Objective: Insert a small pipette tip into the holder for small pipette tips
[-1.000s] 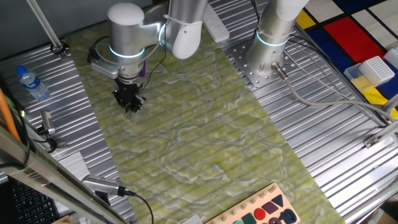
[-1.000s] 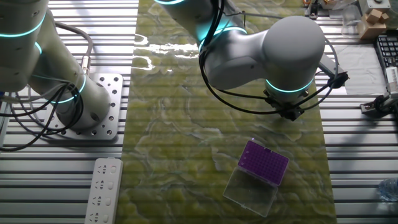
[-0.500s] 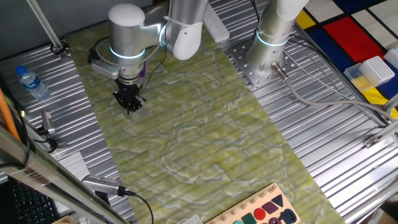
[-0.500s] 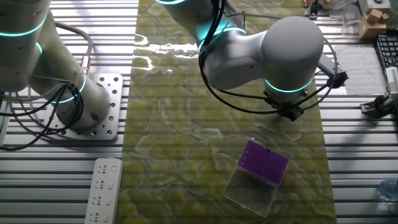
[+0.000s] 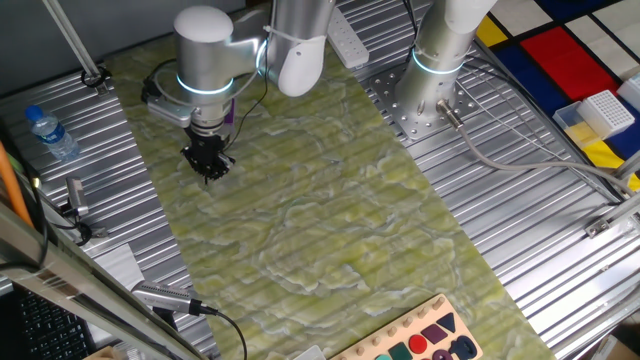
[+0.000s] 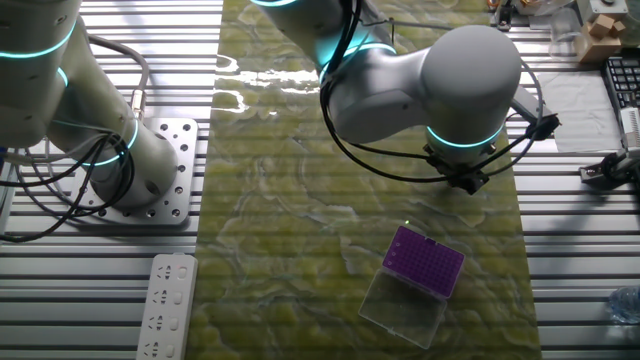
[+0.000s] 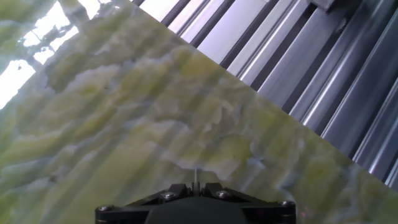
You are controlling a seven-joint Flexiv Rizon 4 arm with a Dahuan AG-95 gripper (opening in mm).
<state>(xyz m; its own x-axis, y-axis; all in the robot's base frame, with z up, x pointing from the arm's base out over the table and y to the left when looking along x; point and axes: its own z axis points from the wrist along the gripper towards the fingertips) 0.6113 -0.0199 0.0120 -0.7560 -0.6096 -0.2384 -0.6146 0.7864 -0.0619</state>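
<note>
The holder for small pipette tips (image 6: 425, 261) is a small purple box on the green mat, with its clear lid (image 6: 403, 309) lying open beside it. In one fixed view only a purple sliver of it (image 5: 229, 112) shows behind the wrist. My gripper (image 5: 208, 170) hangs just above the mat, beside the holder and apart from it. In the other fixed view the big wrist hides most of my gripper (image 6: 463, 183). In the hand view my gripper (image 7: 195, 185) is shut on a thin small pipette tip (image 7: 196, 177) that points at the bare mat.
A second arm's base (image 5: 432, 95) stands on a bolted plate. A white gridded rack with a yellow base (image 5: 600, 114) sits far right. There is a water bottle (image 5: 50, 133) at the left, a power strip (image 6: 167, 305), and a shape board (image 5: 425, 340) at the mat's front edge.
My gripper is slightly off the mat with the tip held in it; since half a second ago it has stayed still. The holder has not moved.
</note>
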